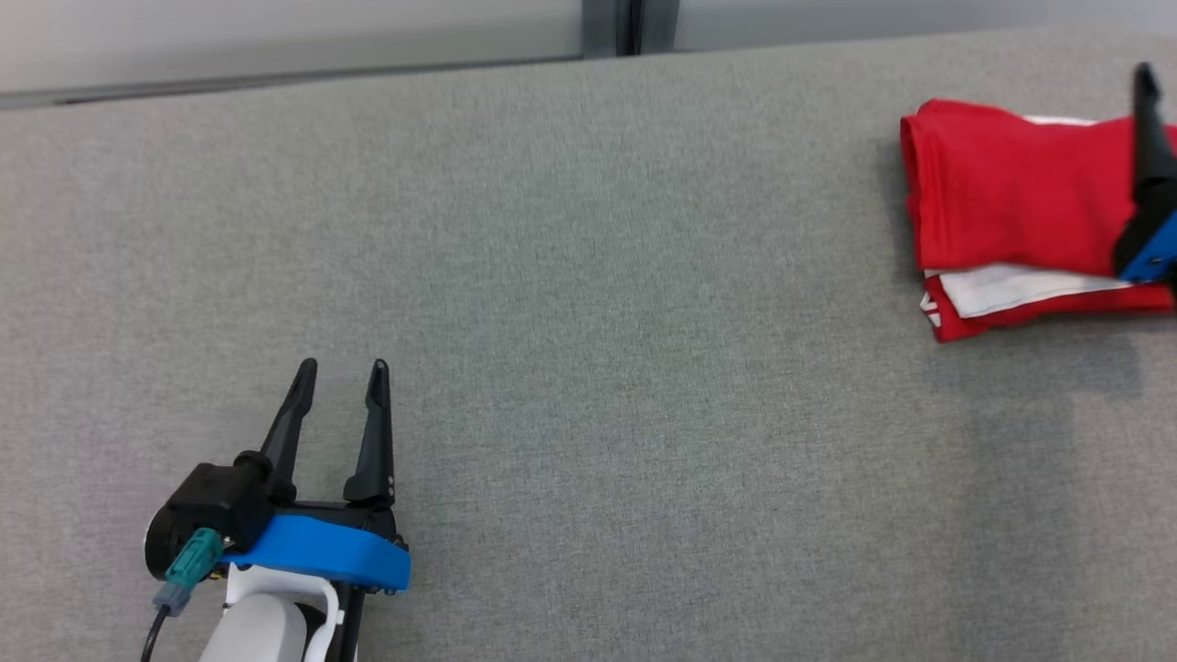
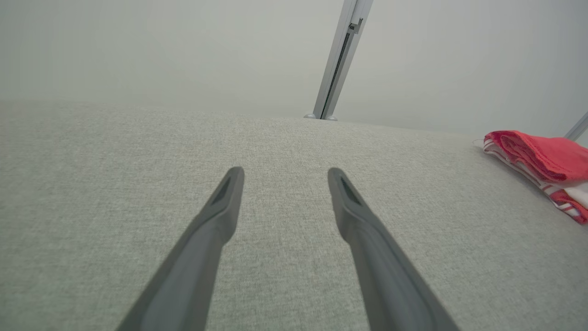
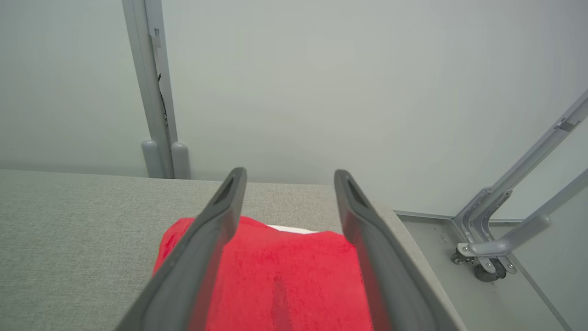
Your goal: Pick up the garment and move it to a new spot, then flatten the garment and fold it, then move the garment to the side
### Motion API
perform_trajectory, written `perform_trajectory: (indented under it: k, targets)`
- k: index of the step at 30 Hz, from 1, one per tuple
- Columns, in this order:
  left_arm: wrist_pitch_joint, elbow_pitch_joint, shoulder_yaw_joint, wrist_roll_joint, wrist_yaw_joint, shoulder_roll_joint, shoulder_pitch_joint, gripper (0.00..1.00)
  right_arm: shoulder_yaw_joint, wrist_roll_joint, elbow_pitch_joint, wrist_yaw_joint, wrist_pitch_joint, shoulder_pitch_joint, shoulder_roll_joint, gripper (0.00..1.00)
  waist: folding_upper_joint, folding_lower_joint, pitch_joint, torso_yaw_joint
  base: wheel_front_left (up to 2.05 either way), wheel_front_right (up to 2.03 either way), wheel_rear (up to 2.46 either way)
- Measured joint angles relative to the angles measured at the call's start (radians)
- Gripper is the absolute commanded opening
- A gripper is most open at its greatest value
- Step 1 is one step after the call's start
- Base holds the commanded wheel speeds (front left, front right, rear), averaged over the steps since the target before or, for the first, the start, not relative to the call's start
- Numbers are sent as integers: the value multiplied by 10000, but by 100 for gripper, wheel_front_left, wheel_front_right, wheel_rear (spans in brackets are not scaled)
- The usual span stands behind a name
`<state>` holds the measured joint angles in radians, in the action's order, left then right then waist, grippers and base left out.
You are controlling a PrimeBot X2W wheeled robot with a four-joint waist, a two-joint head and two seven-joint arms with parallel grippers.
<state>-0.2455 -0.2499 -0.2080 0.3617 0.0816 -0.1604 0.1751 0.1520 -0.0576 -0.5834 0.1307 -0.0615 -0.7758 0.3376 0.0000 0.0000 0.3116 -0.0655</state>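
While the folded red-and-white cloth garment (image 1: 1011,202) lies at the upper right of the grey fabric worktop (image 1: 588,368), the right hand (image 3: 289,177), fingers apart and empty above it, should lift straight clear without snagging a fold, the left hand (image 1: 342,368) parked open-fingered at lower left.

- My left wrist camera shows the left end effector (image 2: 285,174) with its two dark fingers (image 2: 216,220) spread wide apart, and only grey fabric in the gap.
- The metal post (image 2: 340,59) stands beyond the fingertips, leaning in the frame, its foot at the far edge of the worktop.
- The worktop (image 2: 92,184), covered in pale grey cloth, stretches away on both sides of the post.
- Well to the right of the post, the folded garment (image 2: 542,154) lies on the worktop, red on top with white and red layers at its edge.
- Behind the post I see a plain pale wall (image 2: 138,46).
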Motion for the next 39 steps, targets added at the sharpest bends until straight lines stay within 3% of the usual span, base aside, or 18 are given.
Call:
perform_trajectory:
  k: [8, 16, 25, 39]
  targets:
    - [-117, -123, 539, 418, -293, 163, -291, 100, -828, -479, 644, 2, 1277, 1550, -1267, 100, 0, -2, -1101, 154, 0, 0, 0]
    - [-146, -533, 780, 412, -644, 336, -1030, 100, -905, 385, 1386, 2, 2445, 4065, -2811, 100, 0, -2, -2061, 480, 0, 0, 0]
    - [-150, -878, 487, 61, -809, 368, -1822, 100, -1728, -763, 1979, 0, 3018, 6237, -2874, 100, 0, -2, -2746, 799, 0, 0, 0]
    - [-161, -731, 368, 90, -826, 518, -2320, 100, -2245, -1154, 2056, 0, 3104, 6817, -2872, 100, 0, 0, -3111, 911, 0, 0, 0]
